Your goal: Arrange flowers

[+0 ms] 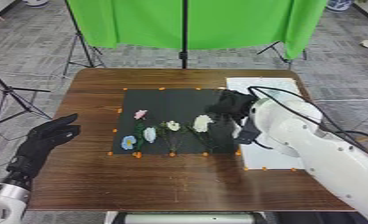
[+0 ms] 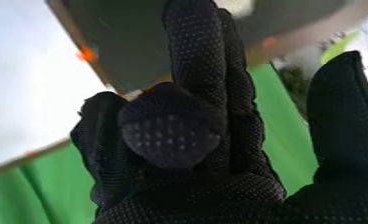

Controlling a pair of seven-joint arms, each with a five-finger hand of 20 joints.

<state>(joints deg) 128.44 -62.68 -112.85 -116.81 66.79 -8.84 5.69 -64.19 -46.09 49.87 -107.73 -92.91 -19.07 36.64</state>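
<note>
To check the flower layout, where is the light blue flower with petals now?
In the head view, the light blue flower lies at the near left corner of the black mat, just left of an oval white flower.

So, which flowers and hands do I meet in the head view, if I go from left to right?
Left hand, blue flower, oval white flower, small cream flower, larger white flower, right hand.

Room along the near side of the surface [image 1: 163,187], before the flowers [image 1: 172,126], right arm [image 1: 318,150] across the right side.
</note>
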